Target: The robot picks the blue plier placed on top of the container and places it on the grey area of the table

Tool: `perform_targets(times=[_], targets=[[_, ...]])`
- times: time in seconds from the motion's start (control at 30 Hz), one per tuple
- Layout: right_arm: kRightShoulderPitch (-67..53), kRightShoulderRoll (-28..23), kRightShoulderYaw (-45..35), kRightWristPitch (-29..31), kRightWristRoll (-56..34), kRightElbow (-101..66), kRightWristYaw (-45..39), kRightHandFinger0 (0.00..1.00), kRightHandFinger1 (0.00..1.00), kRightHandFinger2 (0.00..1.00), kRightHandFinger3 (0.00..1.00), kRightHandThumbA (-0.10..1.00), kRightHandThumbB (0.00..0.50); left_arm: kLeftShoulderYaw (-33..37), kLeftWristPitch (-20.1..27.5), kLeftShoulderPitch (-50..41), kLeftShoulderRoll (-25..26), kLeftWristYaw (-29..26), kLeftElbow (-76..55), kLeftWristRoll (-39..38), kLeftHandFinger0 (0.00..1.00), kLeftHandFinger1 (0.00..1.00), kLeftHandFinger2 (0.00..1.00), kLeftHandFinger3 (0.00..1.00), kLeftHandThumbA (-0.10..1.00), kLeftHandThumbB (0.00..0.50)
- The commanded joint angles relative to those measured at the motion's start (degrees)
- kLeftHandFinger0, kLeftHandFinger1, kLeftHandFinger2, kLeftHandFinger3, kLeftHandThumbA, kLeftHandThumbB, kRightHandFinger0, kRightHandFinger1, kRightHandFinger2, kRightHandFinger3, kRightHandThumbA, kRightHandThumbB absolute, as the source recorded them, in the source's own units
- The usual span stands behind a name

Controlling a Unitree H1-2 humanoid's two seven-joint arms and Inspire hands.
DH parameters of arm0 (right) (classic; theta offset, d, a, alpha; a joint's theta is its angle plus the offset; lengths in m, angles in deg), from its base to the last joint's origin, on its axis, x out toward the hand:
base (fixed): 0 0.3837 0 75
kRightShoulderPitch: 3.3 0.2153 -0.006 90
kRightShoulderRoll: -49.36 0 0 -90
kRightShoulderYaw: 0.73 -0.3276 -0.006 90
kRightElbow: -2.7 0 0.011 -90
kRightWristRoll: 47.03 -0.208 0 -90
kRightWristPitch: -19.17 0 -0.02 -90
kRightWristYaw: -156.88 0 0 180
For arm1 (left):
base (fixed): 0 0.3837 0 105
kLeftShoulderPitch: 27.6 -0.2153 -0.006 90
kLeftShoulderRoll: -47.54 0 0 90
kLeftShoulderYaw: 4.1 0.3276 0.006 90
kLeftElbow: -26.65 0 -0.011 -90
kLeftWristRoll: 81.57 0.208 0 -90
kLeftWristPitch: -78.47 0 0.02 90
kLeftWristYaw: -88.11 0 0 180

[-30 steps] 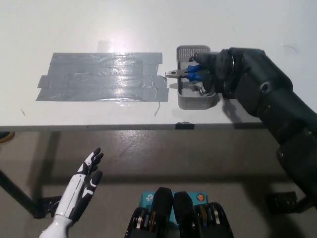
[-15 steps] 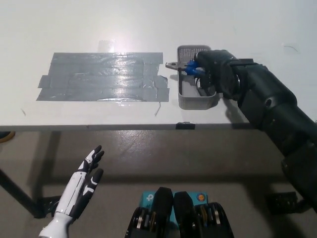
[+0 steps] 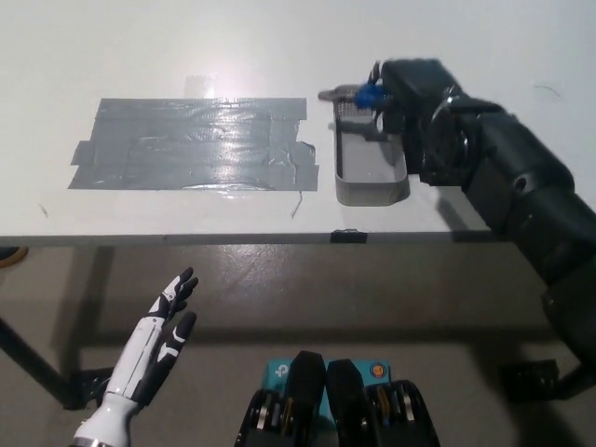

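Observation:
The blue plier hangs above the far end of the grey container, its metal jaws pointing left. My black right hand is shut on its blue handles, which are mostly hidden in the hand. The grey taped area lies on the white table to the left of the container. My white left hand rests open below the table's front edge at the lower left.
The white table extends beyond the tape and container. Its front edge crosses the picture, with floor below. My black right arm reaches in from the right over the table's front edge.
My right hand has lifted the plier out of the container and carried it up and away toward the container's far end. The left hand has barely moved.

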Motion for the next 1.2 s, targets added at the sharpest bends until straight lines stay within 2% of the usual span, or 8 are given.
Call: perform_targets(times=[0.0,0.33,0.43,0.63,0.73,0.87,1.07,1.17], targets=[[8.1,-1.3,-2.1,3.6,-0.3,-2.8,7.0,0.15,0.59,0.92,0.97,-0.1,0.123,0.3,0.8,1.0,0.8,0.3,-1.1,0.5,1.0,1.0,1.0,1.0,1.0,0.18],[10.2,2.1,-2.4,2.1,0.8,-3.3,9.1,0.16,0.56,0.83,0.86,-0.1,0.155,0.3,0.6,1.3,0.8,0.2,-1.7,0.6,1.0,1.0,1.0,1.0,1.0,0.174],[10.6,3.9,-3.5,2.2,-0.6,-1.9,8.3,0.18,0.6,0.9,0.96,-0.1,0.12,0.3,0.3,1.4,0.8,0.1,-1.8,1.0,1.0,1.0,1.0,1.0,1.0,0.189],[9.8,9.2,-5.5,3.1,-2.1,1.2,9.9,0.05,0.43,0.72,0.79,-0.1,0.177,0.6,0.0,1.2,1.0,0.5,-2.2,1.1,1.0,1.0,1.0,1.0,1.0,0.199],[9.6,11.1,-5.5,2.9,-1.6,1.9,11.1,0.04,0.4,0.69,0.58,-0.1,0.171,0.8,-0.3,1.2,1.1,0.6,-2.4,1.4,1.0,1.0,1.0,1.0,1.0,0.193],[9.3,14.8,-6.6,1.8,-2.5,3.3,10.6,0.05,0.46,0.8,0.79,-0.1,0.128,1.0,-0.1,1.2,0.9,0.4,-2.4,1.6,1.0,1.0,1.0,1.0,1.0,0.182],[8.3,19.0,-5.7,1.5,-1.8,6.1,11.3,0.04,0.41,0.71,0.61,-0.1,0.143,1.0,0.2,1.4,0.7,0.4,-2.6,1.1,1.0,1.0,1.0,1.0,1.0,0.197],[7.5,20.7,-5.2,0.2,-1.4,7.6,12.4,0.0,0.3,0.56,0.57,0.16,0.179,0.9,0.1,1.5,0.7,0.3,-3.0,1.1,1.0,1.0,1.0,1.0,1.0,0.199]])
